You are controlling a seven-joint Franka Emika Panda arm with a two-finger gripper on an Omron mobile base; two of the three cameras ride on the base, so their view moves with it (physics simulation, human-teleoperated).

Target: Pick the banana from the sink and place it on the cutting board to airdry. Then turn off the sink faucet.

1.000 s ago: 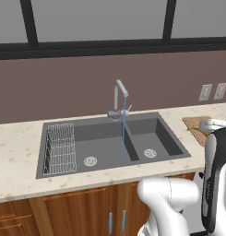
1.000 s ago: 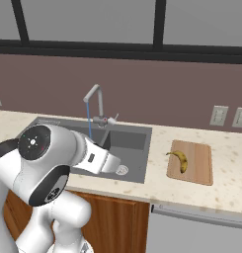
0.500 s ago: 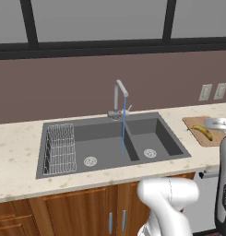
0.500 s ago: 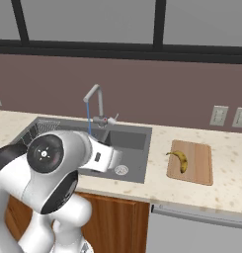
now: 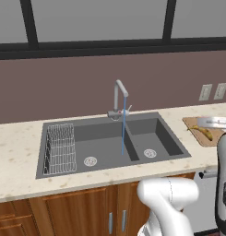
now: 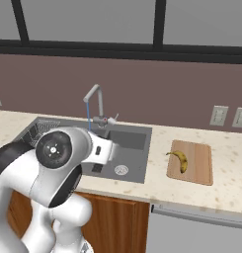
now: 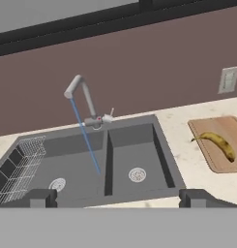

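Banana [image 6: 181, 160] lying flat on the cutting board [image 6: 199, 170], on the surface [image 6: 226, 183] right of the sink [image 7: 154, 140]. Water stream running from the sink faucet [image 5: 118, 97] into the basin. End effector [image 7: 117, 197] spread wide, holding nothing, above the sink's front edge.

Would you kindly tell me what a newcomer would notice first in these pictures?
Probably the thin blue water stream falling from the sink faucet into the dark double-basin sink. Next, the yellow banana lying on the cutting board, on the counter right of the sink.
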